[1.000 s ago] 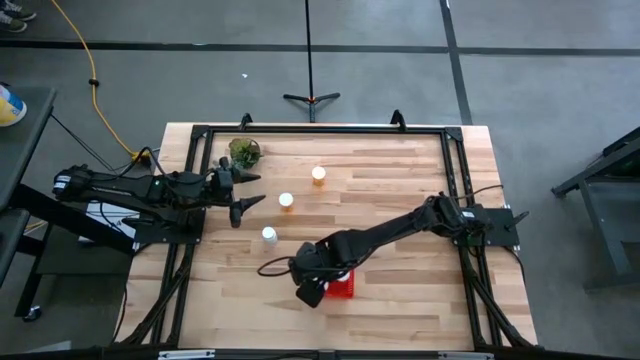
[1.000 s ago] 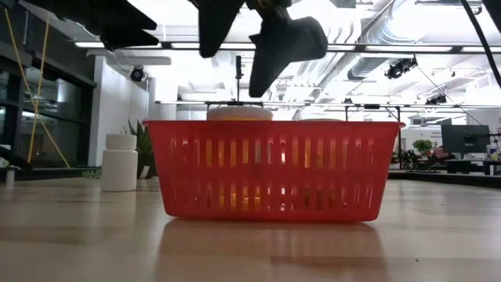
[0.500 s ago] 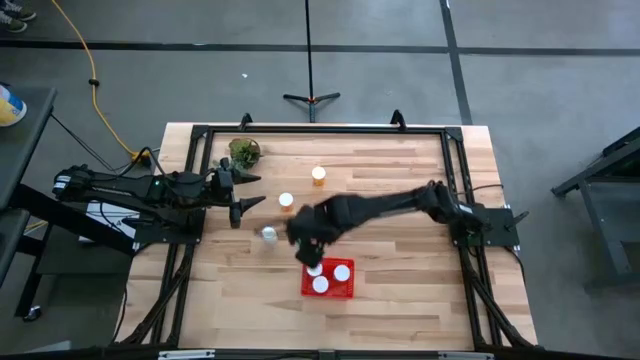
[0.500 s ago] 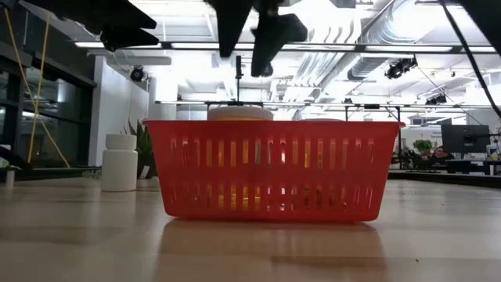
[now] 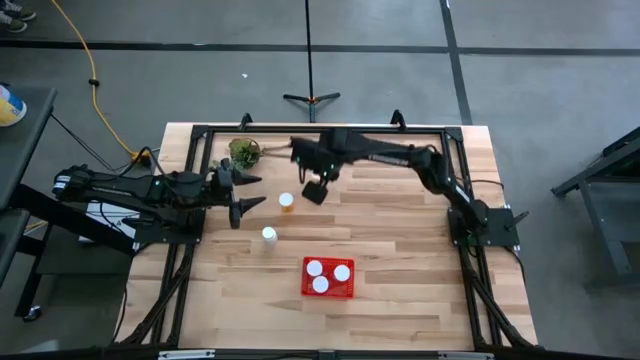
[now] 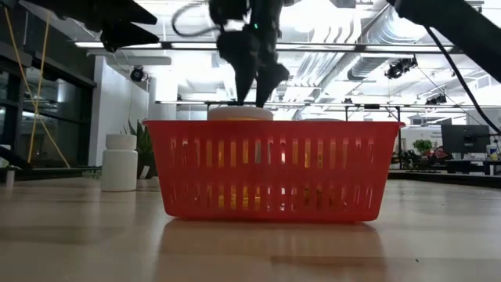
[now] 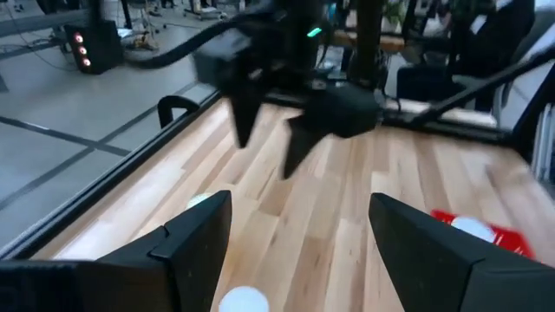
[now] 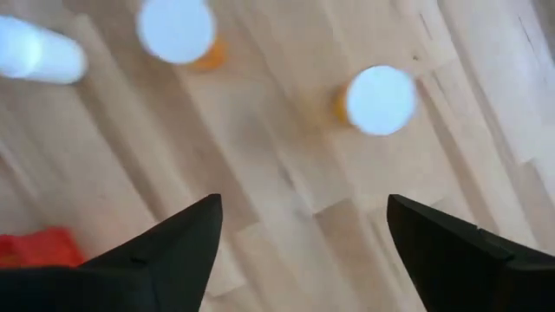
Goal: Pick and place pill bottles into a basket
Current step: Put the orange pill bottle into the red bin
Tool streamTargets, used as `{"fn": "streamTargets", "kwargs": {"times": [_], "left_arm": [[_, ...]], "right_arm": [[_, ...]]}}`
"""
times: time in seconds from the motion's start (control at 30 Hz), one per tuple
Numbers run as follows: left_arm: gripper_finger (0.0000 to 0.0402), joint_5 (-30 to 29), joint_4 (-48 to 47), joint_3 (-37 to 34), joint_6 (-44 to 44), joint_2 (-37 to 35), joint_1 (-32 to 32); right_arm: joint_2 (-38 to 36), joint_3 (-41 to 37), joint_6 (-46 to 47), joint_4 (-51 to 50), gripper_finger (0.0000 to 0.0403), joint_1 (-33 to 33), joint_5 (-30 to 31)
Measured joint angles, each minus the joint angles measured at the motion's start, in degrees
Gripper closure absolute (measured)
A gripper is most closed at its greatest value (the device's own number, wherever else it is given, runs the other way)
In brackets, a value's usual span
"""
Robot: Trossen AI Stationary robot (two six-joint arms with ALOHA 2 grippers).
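The red basket (image 5: pixel 328 291) sits near the table's front with three white-capped pill bottles (image 5: pixel 321 285) standing in it; one cap (image 6: pixel 239 113) shows above its rim. Two more bottles stand on the table: an orange one (image 5: pixel 287 202) and a white-looking one (image 5: pixel 268 235). My right gripper (image 5: pixel 316 187) hovers open over the far middle, above a third orange bottle (image 8: pixel 380 100), which it hides in the high view. My left gripper (image 5: pixel 247 190) is open and empty at the table's left, beside the orange bottle.
A small green plant (image 5: pixel 244 152) stands at the far left corner, just beyond my left gripper. A black frame (image 5: pixel 450 150) runs around the tabletop. The wood to the right of the basket is bare.
My right gripper has gone from just above the basket toward the table's far edge and now hangs over the far orange bottle. The basket, which it covered before, shows its three caps. My left gripper has kept still.
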Motion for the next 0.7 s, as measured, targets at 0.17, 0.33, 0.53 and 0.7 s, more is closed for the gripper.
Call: {"fn": "streamTargets", "kwargs": {"times": [0.17, 0.33, 0.53, 0.7], "left_arm": [[0.0094, -0.1, 2.8, 0.0, -0.6, 0.0, 0.0], [0.0094, -1.8, 3.3, 0.0, -3.0, 0.0, 0.0], [0.0094, -2.9, 3.3, 0.0, -4.6, 0.0, 0.0], [0.0094, -3.1, 3.1, 0.0, -4.6, 0.0, 0.0]], "right_arm": [[0.1, -2.6, -7.3, 2.1, 0.0067, -5.1, -4.6], [0.1, -6.8, -12.7, 5.0, 0.0056, -8.5, -8.4], [0.1, -10.1, -14.8, 9.3, 0.0047, -9.7, -9.8], [0.1, -10.3, -14.8, 13.0, 0.0046, -9.7, -9.8]]}}
